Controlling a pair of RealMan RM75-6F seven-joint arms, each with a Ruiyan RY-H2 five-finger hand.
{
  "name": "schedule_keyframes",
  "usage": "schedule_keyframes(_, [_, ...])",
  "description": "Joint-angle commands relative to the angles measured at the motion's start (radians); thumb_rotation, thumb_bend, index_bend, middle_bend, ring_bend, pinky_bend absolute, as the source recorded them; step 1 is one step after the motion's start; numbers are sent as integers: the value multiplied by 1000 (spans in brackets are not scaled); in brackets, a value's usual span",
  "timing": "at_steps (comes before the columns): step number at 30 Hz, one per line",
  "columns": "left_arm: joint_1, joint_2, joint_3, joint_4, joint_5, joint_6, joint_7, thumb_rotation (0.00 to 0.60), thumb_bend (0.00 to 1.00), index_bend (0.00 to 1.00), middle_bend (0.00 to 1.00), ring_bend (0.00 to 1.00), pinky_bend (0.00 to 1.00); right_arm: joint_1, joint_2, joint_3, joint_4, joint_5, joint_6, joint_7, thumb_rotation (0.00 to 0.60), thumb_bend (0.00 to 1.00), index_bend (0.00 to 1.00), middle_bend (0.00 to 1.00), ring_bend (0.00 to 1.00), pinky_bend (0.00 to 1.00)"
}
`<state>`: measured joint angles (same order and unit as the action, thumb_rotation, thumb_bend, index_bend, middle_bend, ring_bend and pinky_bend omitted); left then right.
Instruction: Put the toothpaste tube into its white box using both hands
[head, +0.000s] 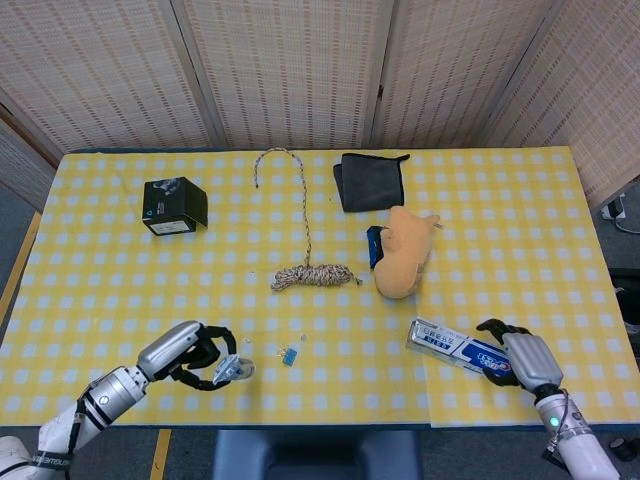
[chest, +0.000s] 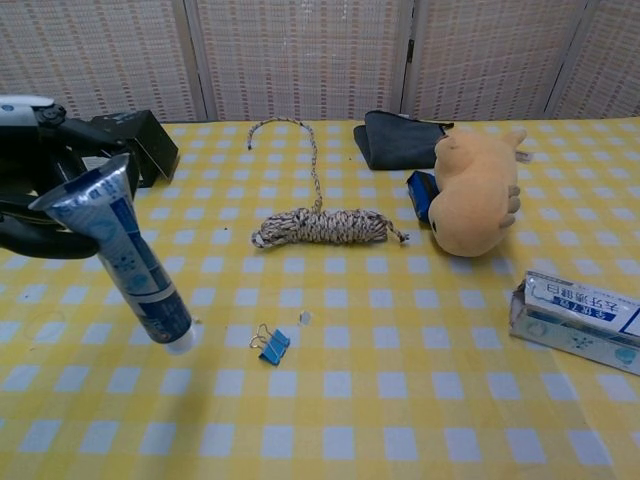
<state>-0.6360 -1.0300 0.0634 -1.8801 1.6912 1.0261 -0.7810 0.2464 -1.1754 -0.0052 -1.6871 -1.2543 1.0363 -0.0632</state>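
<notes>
My left hand (head: 185, 352) (chest: 45, 190) holds the blue and white toothpaste tube (chest: 125, 262) (head: 228, 369) above the table near its front left edge. The tube tilts, flat crimped end up and white cap down, over the tablecloth. The white toothpaste box (head: 458, 348) (chest: 575, 320) lies flat at the front right, its open end pointing left. My right hand (head: 522, 356) rests on the box's right end with fingers curled over it; whether it grips the box is unclear. The chest view does not show the right hand.
A small blue binder clip (chest: 270, 344) lies just right of the tube. A coiled rope (chest: 318, 226), a tan plush toy (chest: 477, 195) with a blue object beside it, a dark folded cloth (chest: 398, 138) and a black box (head: 174, 205) sit farther back.
</notes>
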Motion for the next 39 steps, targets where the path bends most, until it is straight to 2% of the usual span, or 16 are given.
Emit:
schedule_keyframes(1, [6,5,5,-5,4,10,5,600,313,804,1000,1000,1000,-1,-12,-6,13,5,-11,10,600,325,257,210,241,220])
schedule_keyframes(10, [13,19,18,-11,12,21,17,600,314,804,1000,1000,1000,-12,-67,-7,55,9,4,25,600,324,264,247,276,265])
schedule_keyframes(19, [7,23,28,-1,31,22,21,600,315,803,1000,1000,1000,-19,-108,-6,94,-33,37,43,600,325,365,332,356,384])
schedule_keyframes(29, [12,25,29,-8,19,28,40,600,318,803,1000,1000,1000,-15,-133,-4,125,-41,43,24,600,325,391,355,377,401])
schedule_keyframes(39, [26,42,16,-43,-9,49,66,600,320,803,1000,1000,1000,-37,-155,19,167,-181,180,203,600,324,425,384,411,406])
